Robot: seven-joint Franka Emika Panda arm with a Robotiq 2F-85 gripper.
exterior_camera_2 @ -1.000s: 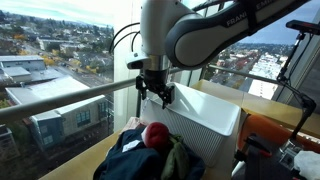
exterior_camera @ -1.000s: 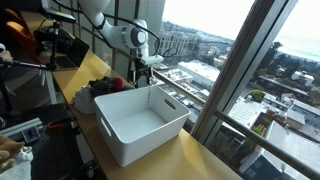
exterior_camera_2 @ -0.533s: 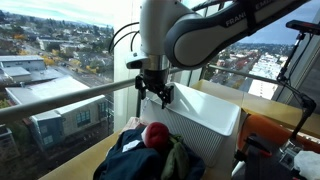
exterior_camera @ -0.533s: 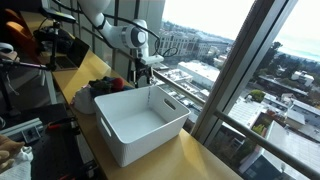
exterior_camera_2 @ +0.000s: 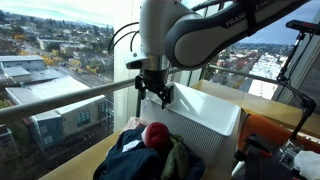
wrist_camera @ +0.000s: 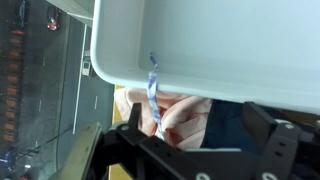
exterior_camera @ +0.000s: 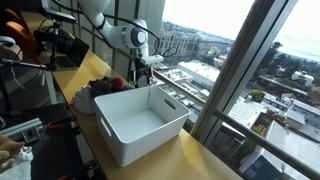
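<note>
Gripper [exterior_camera_2: 155, 97] is held pointing down over the clothes pile [exterior_camera_2: 140, 155], jaws spread, nothing pinched. The pile is crumpled just beside the white bin [exterior_camera_2: 205, 135]; no long axis can be told. The bin's long axis is laid across the counter.

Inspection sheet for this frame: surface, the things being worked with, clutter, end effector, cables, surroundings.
Surface: wooden counter running along the window.
Things being worked with: white bin, upright, with nothing seen inside it. A clothes pile lies against its long side, with a red item on top. The wrist view shows pink and dark blue cloth below the bin wall.
Clutter: dark gear at the far end of the counter, too small to identify.
End effector: end effector is open and holds nothing. It hangs above the clothes pile, beside the bin's long side.
Cables: a dark cable loops beside the wrist.
Surroundings: window frame, with city rooftops outside.
</note>
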